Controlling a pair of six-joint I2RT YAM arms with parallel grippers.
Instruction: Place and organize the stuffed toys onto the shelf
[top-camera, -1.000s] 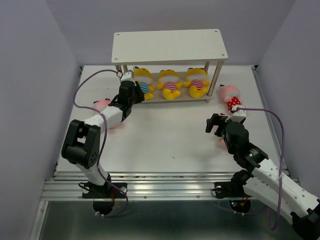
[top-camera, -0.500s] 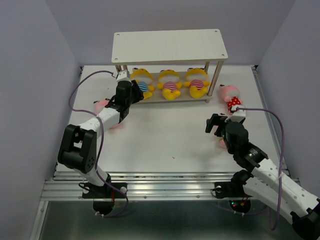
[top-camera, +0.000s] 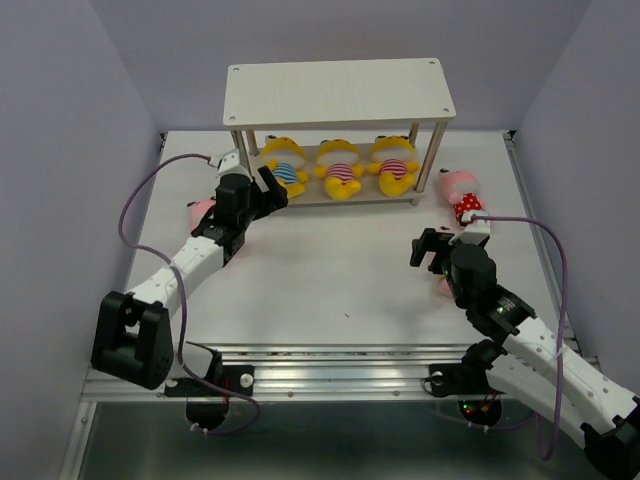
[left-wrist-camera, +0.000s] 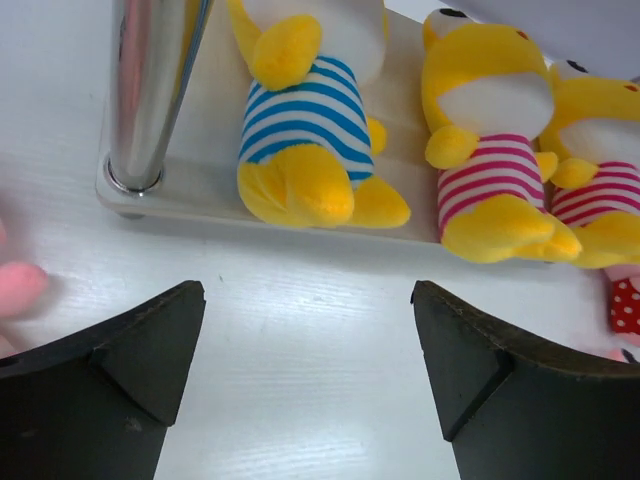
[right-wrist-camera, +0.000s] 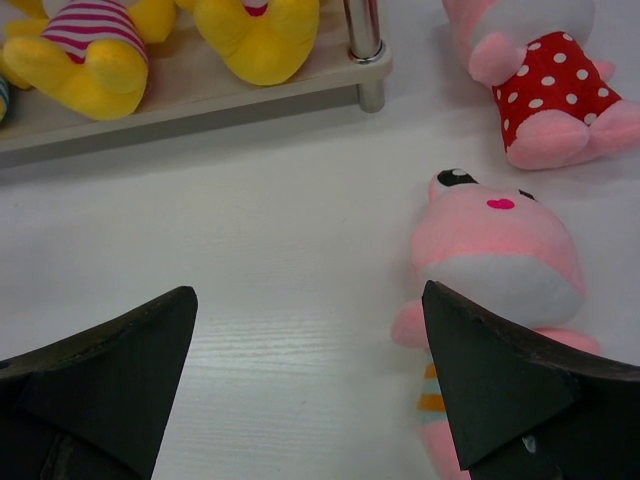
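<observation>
Three yellow stuffed toys lie side by side on the lower board of the shelf (top-camera: 338, 92). The blue-striped toy (left-wrist-camera: 300, 120) is at the left end, next to the front left leg (left-wrist-camera: 150, 90). The pink-striped toy (left-wrist-camera: 490, 170) is in the middle, and the third yellow toy (left-wrist-camera: 600, 215) is at the right end.

The left tool (top-camera: 250, 178) sits well above the table (top-camera: 340, 290), just in front of the blue-striped toy, with its jaws spread wide and nothing between them. A pink toy (top-camera: 203, 210) lies on the table left of the shelf, partly hidden behind the left arm.

The polka-dot toy (right-wrist-camera: 545, 90) lies on the table just right of the shelf's front right leg (right-wrist-camera: 365, 40). Nearer the arms, a pale-bellied pink toy (right-wrist-camera: 500, 250) lies on its back well below one finger of the right tool (right-wrist-camera: 310, 300). That tool's jaws also stand wide apart and grip nothing.
</observation>
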